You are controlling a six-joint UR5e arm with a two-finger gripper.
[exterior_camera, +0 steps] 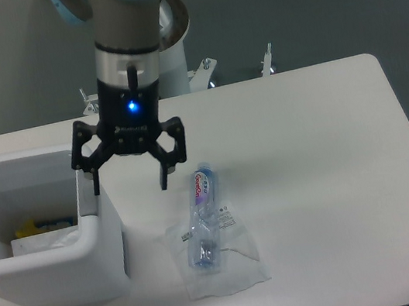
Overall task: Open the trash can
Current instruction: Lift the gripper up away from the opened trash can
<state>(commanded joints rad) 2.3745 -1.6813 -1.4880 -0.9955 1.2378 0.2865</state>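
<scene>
The white desk (pixel 327 179) carries the bin (pixel 46 262) at its left edge, lid swung up and open, yellow and white rubbish showing inside. The gripper (pixel 130 177) hangs over the bin's right rim, jaws spread and holding nothing. Just right of the bin lies a bottle (pixel 202 220) on a clear bag (pixel 238 261).

One trash can (pixel 46 262), one bottle (pixel 202 220).

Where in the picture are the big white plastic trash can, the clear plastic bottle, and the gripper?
Big white plastic trash can (pixel 104 244): fixed camera, right wall.
Clear plastic bottle (pixel 202 214): fixed camera, body.
Gripper (pixel 130 183): fixed camera, midway between fingertips.
</scene>
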